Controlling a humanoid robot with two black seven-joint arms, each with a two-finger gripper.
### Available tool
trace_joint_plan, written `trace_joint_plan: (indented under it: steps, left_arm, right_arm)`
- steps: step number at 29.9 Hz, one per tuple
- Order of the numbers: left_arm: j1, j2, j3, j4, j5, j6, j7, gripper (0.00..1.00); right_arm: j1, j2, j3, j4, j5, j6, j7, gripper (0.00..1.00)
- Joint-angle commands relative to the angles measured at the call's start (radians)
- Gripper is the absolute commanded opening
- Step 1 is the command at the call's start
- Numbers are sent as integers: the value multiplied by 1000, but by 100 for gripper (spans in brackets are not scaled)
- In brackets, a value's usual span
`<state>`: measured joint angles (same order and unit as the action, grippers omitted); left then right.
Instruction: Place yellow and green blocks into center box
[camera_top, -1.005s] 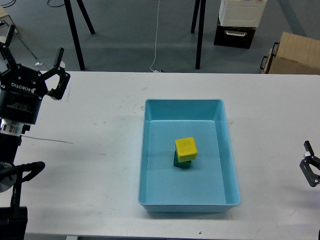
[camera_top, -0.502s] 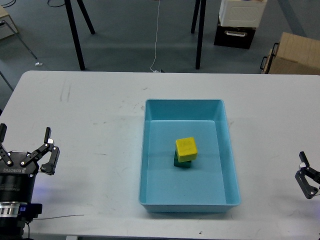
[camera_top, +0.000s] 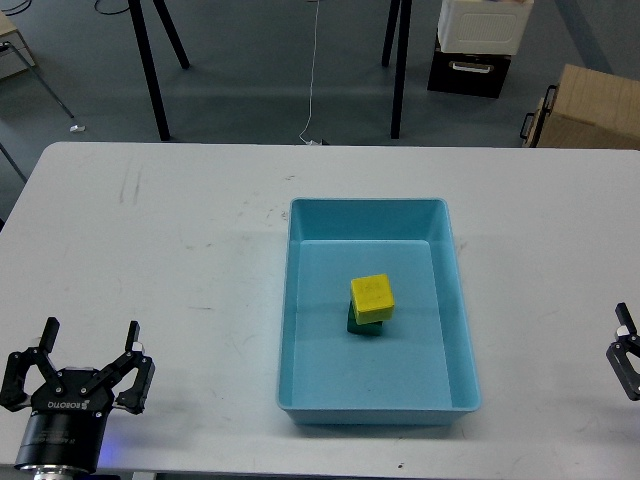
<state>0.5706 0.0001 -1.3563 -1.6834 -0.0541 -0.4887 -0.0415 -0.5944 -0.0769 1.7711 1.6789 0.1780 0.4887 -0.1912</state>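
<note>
A yellow block (camera_top: 372, 297) sits on top of a green block (camera_top: 362, 324) inside the light blue box (camera_top: 300, 300) at the table's middle. Only the green block's lower edge shows. My left gripper (camera_top: 76, 358) is low at the front left, well away from the box, open and empty. My right gripper (camera_top: 626, 350) is at the right edge of the view, partly cut off, and its jaw state cannot be told.
The white table (camera_top: 180, 260) carries the box. Behind it stand black stand legs (camera_top: 150, 70), a cardboard box (camera_top: 590, 110) at the back right and a white and dark crate (camera_top: 480, 40) on the floor.
My left arm has dropped from the back left to the table's front left edge. The right gripper has shifted slightly right. The blocks have not moved.
</note>
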Motion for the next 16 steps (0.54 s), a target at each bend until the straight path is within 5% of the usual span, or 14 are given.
trace_joint_plan:
  steps: [1, 16]
  left_arm:
    - [0, 0, 11, 1, 0, 0, 0, 100]
    - [2, 0, 45, -1, 0, 0, 0, 100]
  right_arm:
    - [1, 0, 1, 1, 0, 0, 1, 100]
    - [2, 2, 4, 1, 0, 0, 1, 100]
